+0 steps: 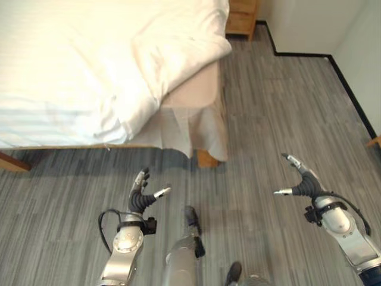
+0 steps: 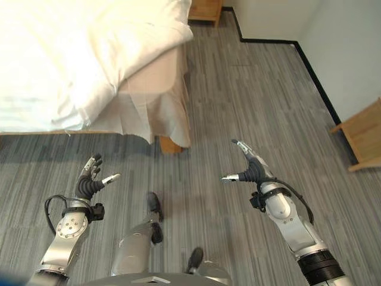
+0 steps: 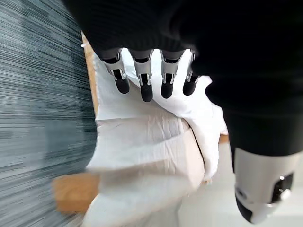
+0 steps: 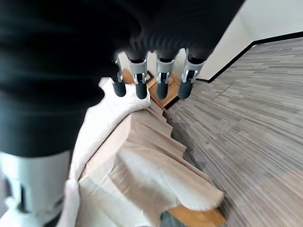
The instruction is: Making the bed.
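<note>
From the left eye view I saw the bed (image 1: pixel 196 95) in the upper left, its white duvet (image 1: pixel 107 65) rumpled and pulled back from the near corner, with a beige mattress cover showing at that corner and a pale bed skirt (image 1: pixel 196 134) draped below it. A wooden bed leg (image 1: pixel 207 158) stood under the corner on the grey plank floor (image 1: pixel 268 107). My left robot hand (image 1: pixel 143 193) hovered over the floor just short of the bed, fingers loosely spread and thumb out, gripping nothing. My right robot hand (image 1: pixel 300 179) hung well to the right over bare floor, likewise spread and empty. A wooden nightstand (image 1: pixel 241 18) sat beyond the bed's far corner by the wall.

The right eye view gave me the same layout, and added a second piece of wooden furniture (image 2: pixel 363 137) at the right edge by the wall, of which the left eye caught only a sliver. Both robot hands were apart from the bedding here too.

In the left wrist view, the left robot hand's fingers (image 3: pixel 147 78) reached straight out in a row, holding nothing; past them lay the duvet corner over the beige cover, and the bed's wooden base.

In the right wrist view, the right robot hand's fingers (image 4: pixel 161 78) were also extended and free. Past them I saw the bed's corner from the side: the duvet edge above, the skirt falling in folds, and the nightstand beyond.
</note>
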{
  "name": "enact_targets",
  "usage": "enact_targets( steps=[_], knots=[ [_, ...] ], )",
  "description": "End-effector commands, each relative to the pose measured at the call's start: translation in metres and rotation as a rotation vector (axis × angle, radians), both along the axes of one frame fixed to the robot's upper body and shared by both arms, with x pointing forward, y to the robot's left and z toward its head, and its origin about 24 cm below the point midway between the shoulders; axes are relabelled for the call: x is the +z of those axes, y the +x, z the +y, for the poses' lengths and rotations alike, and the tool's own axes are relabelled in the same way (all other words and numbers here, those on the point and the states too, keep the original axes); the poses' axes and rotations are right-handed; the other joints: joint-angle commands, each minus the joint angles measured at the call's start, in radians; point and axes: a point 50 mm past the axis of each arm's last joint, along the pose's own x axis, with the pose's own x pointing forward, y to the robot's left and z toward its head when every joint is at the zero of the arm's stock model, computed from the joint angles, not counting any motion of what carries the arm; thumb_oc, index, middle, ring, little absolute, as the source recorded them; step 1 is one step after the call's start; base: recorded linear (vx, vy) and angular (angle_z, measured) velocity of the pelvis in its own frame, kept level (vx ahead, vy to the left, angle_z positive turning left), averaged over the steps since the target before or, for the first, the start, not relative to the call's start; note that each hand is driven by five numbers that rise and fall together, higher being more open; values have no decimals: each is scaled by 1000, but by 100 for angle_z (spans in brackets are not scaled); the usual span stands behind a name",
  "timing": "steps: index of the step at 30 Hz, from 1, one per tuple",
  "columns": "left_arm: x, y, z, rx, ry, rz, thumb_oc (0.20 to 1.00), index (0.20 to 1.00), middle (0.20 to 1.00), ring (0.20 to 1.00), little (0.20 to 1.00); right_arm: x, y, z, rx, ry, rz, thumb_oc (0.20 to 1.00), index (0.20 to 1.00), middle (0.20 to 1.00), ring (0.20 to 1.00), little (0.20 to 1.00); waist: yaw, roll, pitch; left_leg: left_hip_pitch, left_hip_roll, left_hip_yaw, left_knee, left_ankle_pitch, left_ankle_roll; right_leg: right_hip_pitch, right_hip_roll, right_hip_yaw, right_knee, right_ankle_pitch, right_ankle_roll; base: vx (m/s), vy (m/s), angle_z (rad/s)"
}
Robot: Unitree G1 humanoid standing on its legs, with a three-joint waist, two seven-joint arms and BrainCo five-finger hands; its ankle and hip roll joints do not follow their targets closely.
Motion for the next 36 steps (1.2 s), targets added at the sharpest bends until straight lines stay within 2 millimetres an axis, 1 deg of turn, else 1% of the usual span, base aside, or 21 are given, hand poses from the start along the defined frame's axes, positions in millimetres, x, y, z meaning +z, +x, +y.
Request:
enact_targets(
  steps=[1,2,3,4,5,6,8,9,11,12,14,15,16,17,19,20,26,28,29,32,36],
  knots=[
    [15,-3,6,-25,37,-62,1000,1000,1000,1000,1000,21,11,10,59,2,-100,1000,1000,1000,1000,1000,53,-33,-30,153,-33,-52,-82,86,-41,-13,-53,15,244,9,45,395,128,0],
    [12,-5,7,-19,34,-43,1000,1000,1000,1000,1000,15,11,12,64,-7,-77,1000,1000,1000,1000,1000,54,-46,-39,180,-60,-41,-81,71,-17,-36,-102,9,349,57,87,395,128,-11],
    [12,-5,7,-19,35,-43,1000,1000,1000,1000,1000,15,11,13,64,-7,-77,1000,1000,1000,1000,1000,55,-48,-39,180,-62,-39,-81,70,-16,-38,-105,11,353,54,88,537,222,-27],
    [11,-4,7,-27,38,-32,1000,1000,1000,1000,1000,14,12,18,73,-2,-80,1000,1000,1000,1000,1000,35,-63,-33,237,-103,-44,-78,28,19,-109,-172,27,580,212,133,494,222,10],
    [13,-2,7,-27,48,-37,1000,1000,1000,1000,1000,15,11,21,79,1,-86,1000,1000,1000,1000,1000,18,-60,-27,278,-118,-50,-87,0,38,-174,-202,46,689,252,132,765,267,21],
    [16,3,10,-23,63,-47,1000,1000,1000,1000,1000,17,13,26,88,3,-102,1000,1000,1000,1000,1000,-6,-45,-26,339,-124,-58,-95,-45,48,-252,-284,20,738,247,128,422,123,55],
    [17,4,12,-19,69,-53,1000,1000,1000,1000,1000,19,14,28,91,1,-108,1000,1000,1000,1000,1000,-18,-44,-23,358,-125,-68,-97,-57,42,-272,-316,-2,708,220,118,404,-34,83],
    [21,7,13,-20,69,-70,1000,1000,1000,1000,1000,21,13,28,83,15,-122,1000,1000,1000,1000,1000,-49,-37,-17,382,-122,-120,-99,-68,20,-317,-303,0,565,150,77,407,-109,87],
    [22,7,13,-22,65,-77,1000,1000,1000,1000,1000,21,12,27,78,21,-118,1000,1000,1000,1000,1000,-62,-37,-22,383,-116,-139,-97,-67,10,-301,-280,1,465,141,74,330,-174,118],
    [24,8,14,-21,60,-90,1000,1000,1000,1000,1000,18,11,19,34,5,-116,1000,1000,1000,1000,1000,-78,-50,-30,401,-115,-165,-99,-82,-6,-314,-238,54,277,135,76,312,-184,135],
    [25,5,17,-15,59,-94,1000,1000,1000,1000,1000,17,10,16,18,-1,-116,1000,1000,1000,1000,1000,-83,-52,-42,408,-111,-181,-99,-95,-13,-303,-227,73,188,161,85,361,-158,105],
    [25,2,23,13,56,-99,1000,1000,1000,1000,1000,14,8,7,-32,-32,-112,1000,1000,1000,1000,1000,-90,-59,-51,431,-108,-211,-99,-121,-23,-331,-231,137,102,213,102,372,-143,91],
    [25,1,23,13,56,-98,1000,1000,1000,1000,1000,14,8,7,-32,-33,-112,1000,1000,1000,1000,1000,-89,-58,-53,432,-108,-211,-99,-123,-22,-329,-230,137,96,217,103,419,-232,95],
    [24,-1,28,35,57,-96,1000,1000,1000,1000,1000,8,3,0,-79,-52,-96,1000,1000,1000,1000,1000,-104,-67,-48,446,-107,-246,-99,-122,-25,-376,-217,228,55,257,101,242,-194,69],
    [25,-1,29,40,58,-98,1000,1000,1000,1000,1000,6,1,-4,-99,-68,-94,1000,1000,1000,1000,1000,-108,-69,-46,455,-105,-266,-99,-130,-27,-387,-209,275,47,264,106,249,-199,67],
    [27,-2,35,57,68,-102,1000,1000,1000,1000,1000,1,-7,-13,-152,-95,-78,1000,1000,1000,1000,1000,-114,-82,-42,482,-109,-318,-99,-154,-33,-388,-197,351,44,257,105,162,-139,50],
    [37,-6,47,155,70,-176,1000,1000,1000,1000,1000,7,-6,-15,-167,-104,-119,1000,1000,1000,1000,1000,-110,-78,-73,521,-104,-370,-84,-161,-47,-335,-175,355,12,266,103,246,-212,32],
    [67,-2,59,234,93,-326,1000,1000,1000,1000,1000,10,-9,-15,-156,-91,-125,1000,1000,1000,1000,1000,-119,-54,-94,524,-85,-378,-74,-156,-64,-312,-160,334,12,244,91,248,-238,43],
    [67,-2,59,235,93,-327,1000,1000,1000,1000,1000,10,-9,-15,-155,-90,-125,1000,1000,1000,1000,1000,-121,-54,-94,524,-83,-379,-75,-156,-65,-311,-158,332,12,244,90,203,-189,25],
    [120,8,80,335,132,-563,1000,1000,1000,1000,1000,2,-19,-14,-130,-85,-79,1000,1000,1000,1000,1000,-152,-10,-109,535,-57,-374,-88,-130,-89,-294,-143,310,12,217,74,165,-146,19],
    [137,20,87,341,30,-638,1000,1000,1000,1000,1000,-2,-25,-19,-117,-122,-41,1000,1000,1000,1000,1000,-187,25,-110,531,-41,-365,-93,-114,-105,-295,-132,297,12,202,64,87,-87,17]
  ],
)
